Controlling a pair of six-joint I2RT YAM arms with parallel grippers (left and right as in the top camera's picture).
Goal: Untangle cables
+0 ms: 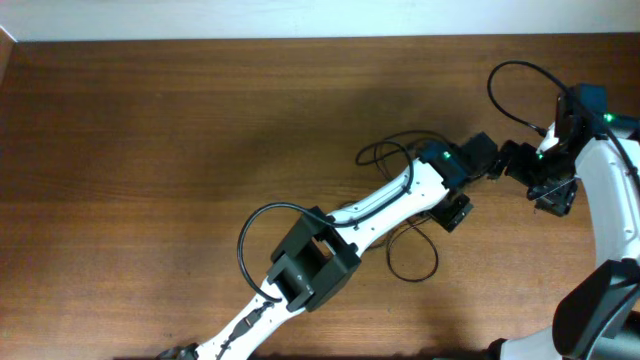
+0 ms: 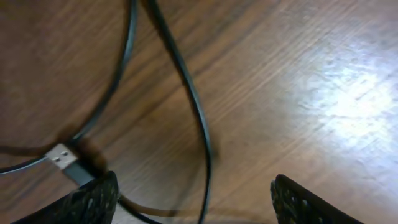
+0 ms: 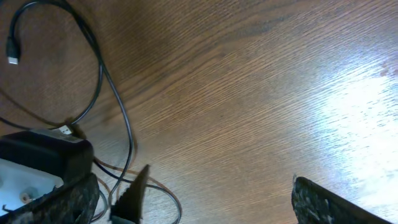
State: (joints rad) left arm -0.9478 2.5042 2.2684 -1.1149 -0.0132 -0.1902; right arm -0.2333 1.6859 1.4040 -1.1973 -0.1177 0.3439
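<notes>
The cables (image 1: 388, 150) are thin black cords looping on the wooden table around my left gripper (image 1: 468, 184), with another loop (image 1: 415, 262) nearer the front. In the left wrist view one cable strand (image 2: 198, 106) runs down between the fingers of my open left gripper (image 2: 196, 202). A silver-tipped plug (image 2: 62, 155) lies just beyond the left finger (image 2: 93, 200). My right gripper (image 1: 525, 178) hovers open just to the right of the left one. The right wrist view shows cable loops (image 3: 102, 81), a small plug end (image 3: 12, 51) and my open right gripper (image 3: 199, 202) over bare wood.
The left arm (image 1: 330, 240) lies diagonally across the table from the front left, and its own thick cable (image 1: 248, 240) arcs beside it. The right arm (image 1: 610, 180) stands at the right edge with a thick cable loop (image 1: 505, 85). The left gripper's body (image 3: 37, 162) fills the right wrist view's lower left.
</notes>
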